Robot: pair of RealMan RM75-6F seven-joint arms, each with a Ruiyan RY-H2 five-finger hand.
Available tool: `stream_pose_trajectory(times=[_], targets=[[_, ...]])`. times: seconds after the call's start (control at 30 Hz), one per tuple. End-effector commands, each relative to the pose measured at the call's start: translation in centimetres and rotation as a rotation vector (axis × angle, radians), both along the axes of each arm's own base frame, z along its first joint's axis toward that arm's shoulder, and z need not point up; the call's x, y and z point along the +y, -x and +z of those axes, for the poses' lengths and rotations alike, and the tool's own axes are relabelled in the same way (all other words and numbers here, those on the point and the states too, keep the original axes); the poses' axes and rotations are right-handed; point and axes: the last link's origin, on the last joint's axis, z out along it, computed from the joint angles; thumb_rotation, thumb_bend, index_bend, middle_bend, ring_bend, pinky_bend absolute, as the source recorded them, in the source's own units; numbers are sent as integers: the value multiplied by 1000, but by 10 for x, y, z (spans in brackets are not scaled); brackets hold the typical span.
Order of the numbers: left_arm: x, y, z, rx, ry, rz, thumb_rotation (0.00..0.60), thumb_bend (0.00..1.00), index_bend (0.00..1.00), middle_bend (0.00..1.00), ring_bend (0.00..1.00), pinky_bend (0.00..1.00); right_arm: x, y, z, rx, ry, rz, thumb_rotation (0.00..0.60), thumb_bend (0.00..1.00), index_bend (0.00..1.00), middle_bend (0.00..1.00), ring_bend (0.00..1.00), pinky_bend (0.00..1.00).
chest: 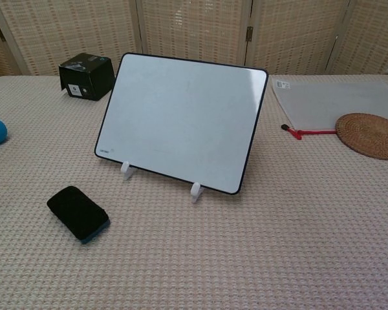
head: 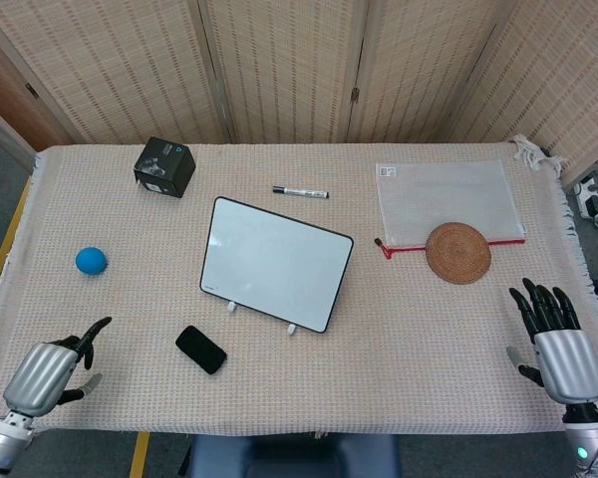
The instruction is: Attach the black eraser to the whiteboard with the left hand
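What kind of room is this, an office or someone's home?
Probably a test or demo setup rather than a lived-in room: woven folding screens wall off one cloth-covered table, and odd items such as a whiteboard, blue ball and black eraser lie spaced out between two robot hands.

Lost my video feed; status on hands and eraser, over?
Left hand mostly closed, right hand open, both empty. Black rectangular eraser flat on cloth, before propped whiteboard. Path clear.
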Motion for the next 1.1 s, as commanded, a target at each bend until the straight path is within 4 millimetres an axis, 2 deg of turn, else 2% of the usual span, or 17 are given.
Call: stream_pose_trajectory(times=[0.03,0.17,0.47,0.7,1.1], targets=[[7,-16,-8,13,66,-49,600,313,304,997,846,999,-2,0,-3,8,-15,-13,600,324,0,0,0,0],[16,-28,-18,39,137,-53,600,317,308,1000,877,1000,-5,1,-5,19,-38,-22,600,324,0,0,0,0],[34,-47,-44,138,198,-70,600,316,323,1000,877,1000,-9,0,-8,6,-68,-26,600,324,0,0,0,0],[49,-60,-56,194,216,-63,600,271,253,1000,858,1000,-12,1,-10,0,-85,-22,600,325,0,0,0,0],[57,-78,-90,242,272,-97,600,263,285,1000,858,1000,-14,1,-14,6,-97,-30,600,324,0,0,0,0]])
